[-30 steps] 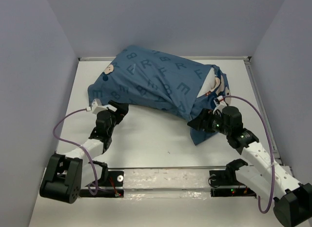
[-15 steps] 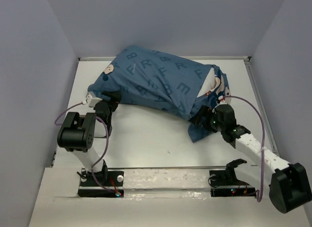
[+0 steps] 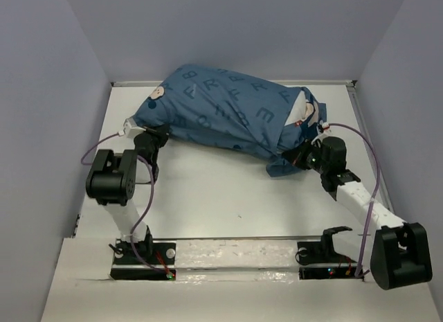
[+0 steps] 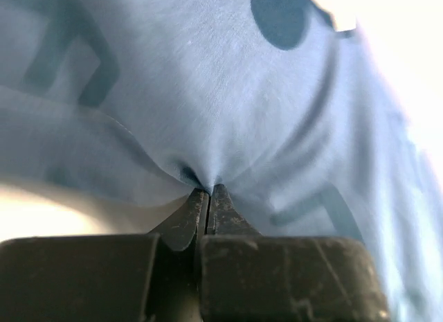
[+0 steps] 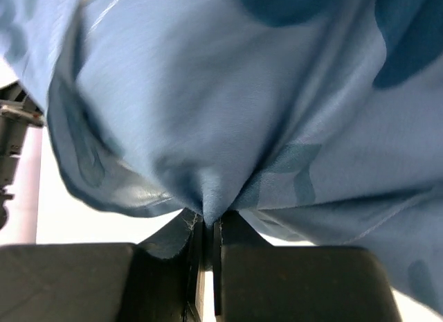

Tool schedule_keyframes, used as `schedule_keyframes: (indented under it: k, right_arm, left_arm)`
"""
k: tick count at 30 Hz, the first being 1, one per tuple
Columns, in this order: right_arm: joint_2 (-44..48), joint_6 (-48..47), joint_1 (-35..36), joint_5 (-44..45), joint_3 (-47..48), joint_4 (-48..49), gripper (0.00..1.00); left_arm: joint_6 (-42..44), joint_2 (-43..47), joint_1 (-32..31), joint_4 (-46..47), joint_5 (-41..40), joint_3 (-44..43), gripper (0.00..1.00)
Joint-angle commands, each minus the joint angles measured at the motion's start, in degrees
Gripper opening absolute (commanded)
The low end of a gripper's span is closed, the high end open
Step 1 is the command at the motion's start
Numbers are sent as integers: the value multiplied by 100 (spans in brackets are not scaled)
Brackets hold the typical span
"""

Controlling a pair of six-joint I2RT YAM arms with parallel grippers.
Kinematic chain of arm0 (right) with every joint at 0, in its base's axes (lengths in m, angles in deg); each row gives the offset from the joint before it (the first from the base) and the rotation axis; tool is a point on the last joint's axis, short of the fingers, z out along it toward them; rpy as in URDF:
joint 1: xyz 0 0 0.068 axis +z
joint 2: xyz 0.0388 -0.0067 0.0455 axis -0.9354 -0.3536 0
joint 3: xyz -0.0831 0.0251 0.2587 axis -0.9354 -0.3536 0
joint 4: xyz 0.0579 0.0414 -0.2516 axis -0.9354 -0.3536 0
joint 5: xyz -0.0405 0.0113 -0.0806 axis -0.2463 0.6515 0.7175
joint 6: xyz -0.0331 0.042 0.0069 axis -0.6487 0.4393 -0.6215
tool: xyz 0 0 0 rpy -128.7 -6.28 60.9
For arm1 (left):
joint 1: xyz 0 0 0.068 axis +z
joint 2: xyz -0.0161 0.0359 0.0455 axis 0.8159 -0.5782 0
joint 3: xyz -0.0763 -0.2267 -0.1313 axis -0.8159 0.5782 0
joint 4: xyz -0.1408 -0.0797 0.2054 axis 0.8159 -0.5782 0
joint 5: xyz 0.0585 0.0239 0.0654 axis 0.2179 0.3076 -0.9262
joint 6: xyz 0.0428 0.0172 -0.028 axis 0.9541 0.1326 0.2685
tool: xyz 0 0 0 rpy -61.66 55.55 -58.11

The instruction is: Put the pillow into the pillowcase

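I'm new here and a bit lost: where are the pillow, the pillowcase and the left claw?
pillow [image 3: 297, 111]: top view, white patch at the open end.
pillowcase [image 3: 228, 107]: top view, middle of the lettered blue cloth.
left claw [image 4: 209, 192]: left wrist view, between its tips, pinching the cloth.

left claw pinched shut — gathering blue pillowcase fabric

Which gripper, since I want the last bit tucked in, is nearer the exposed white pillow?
Right. The right gripper pinches the pillowcase right beside the pillow; the left gripper pinches the opposite end.
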Motion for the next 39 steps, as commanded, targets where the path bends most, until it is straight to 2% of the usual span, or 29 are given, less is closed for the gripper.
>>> schedule_keyframes:
  k: [1, 2, 3, 4, 5, 6, 7, 8, 9, 10, 12, 15, 17, 19, 20, 22, 23, 24, 26, 27, 30, 31, 32, 35, 37, 39]
  right_arm:
    - [904, -485, -82, -326, 611, -779, 0]
    - [1332, -564, -82, -501, 725, -1364, 0]
    - [1598, -591, -82, -590, 996, -1596, 0]
    - [1853, -608, -82, -678, 1164, -1833, 0]
    - [2342, -635, -82, -870, 1348, -2236, 0]
    - [2565, -644, -82, -985, 1794, -2414, 0]
    - [2724, -652, -82, -1091, 2077, -2599, 0]
    - [2812, -679, -82, -1214, 2419, -2809, 0]
    - [2874, -687, -82, -1502, 3075, -3168, 0]
    - [2892, -609, -82, -1644, 3386, -3294, 0]
    - [2875, -503, -82, -1865, 3949, -3619, 0]
    - [2673, -442, -82, -1891, 4926, -4190, 0]
    - [2497, -154, -82, -2249, 5015, -4253, 0]
    - [2383, -20, -82, -2410, 4736, -4209, 0]
    - [2243, -11, -82, -2219, 4525, -4174, 0]
    - [2102, -46, -82, -1884, 3779, -3895, 5]
    - [1849, 41, -82, -1474, 3489, -3466, 5]
    - [1611, 59, -82, -1339, 3155, -3270, 6]
    - [988, 286, -301, -1407, 2950, -2682, 11]
    - [202, 349, -415, -1739, 2976, -2184, 28]
    - [-744, 210, -785, -1699, 3677, -1933, 57]
    - [-981, 96, -785, -1046, 4141, -1915, 74]
    - [-1062, 8, -785, -917, 4398, -1932, 77]
    - [-1133, -362, -785, -644, 5188, -2345, 81]
    - [-976, -669, -785, -618, 5165, -2626, 82]
    - [-616, -793, -593, -704, 4552, -2548, 80]
  left_arm:
    - [659, 2459, 202, 1047, -760, 735, 0]
    - [774, 3031, 193, 720, -883, 903, 0]
    - [863, 4281, 184, 334, -1137, 1104, 0]
    - [942, 4963, 167, -592, -1218, 1133, 0]
    - [1108, 5553, 141, -1063, -1332, 1124, 0]
    - [1188, 6742, 140, -1555, -1411, 959, 0]
    - [1258, 7267, 140, -2186, -1481, 766, 0]
    - [1337, 7699, 140, -3254, -1517, 537, 0]
    - [1582, 8399, 132, -3700, -1535, 31, 0]
    - [1663, 8659, 132, -4653, -1544, -262, 0]
    - [1960, 9020, 132, -5520, -1404, -1269, 0]
    - [2234, 9075, 132, -7102, -965, -2064, 0]
    - [2506, 8943, 88, -8294, -980, -2654, 0]
    - [2542, 8890, -323, -8756, -1112, -2726, 0]
    - [2516, 8873, -421, -9036, -1226, -2630, 0]
    - [2420, 8864, -466, -8978, -1359, -1964, 1]
    - [2263, 8829, -475, -8534, -1255, -1656, 6]
    - [2165, 8576, -466, -8260, -1210, -1131, 6]
    - [1849, 8136, -466, -7426, -1096, -811, 7]
    - [1717, 7603, -466, -7074, -1078, -679, 30]
    - [1513, 6827, -457, -6001, -1454, -546, 92]
    - [1427, 6329, -431, -5859, -1752, -772, 99]
    - [1426, 6115, -370, -5544, -1728, -948, 99]
    - [1575, 5498, -317, -5497, -1447, -1713, 99]
    - [1654, 5427, -325, -5532, -1307, -1803, 99]
    - [1751, 5479, -317, -5664, -1454, -1619, 99]
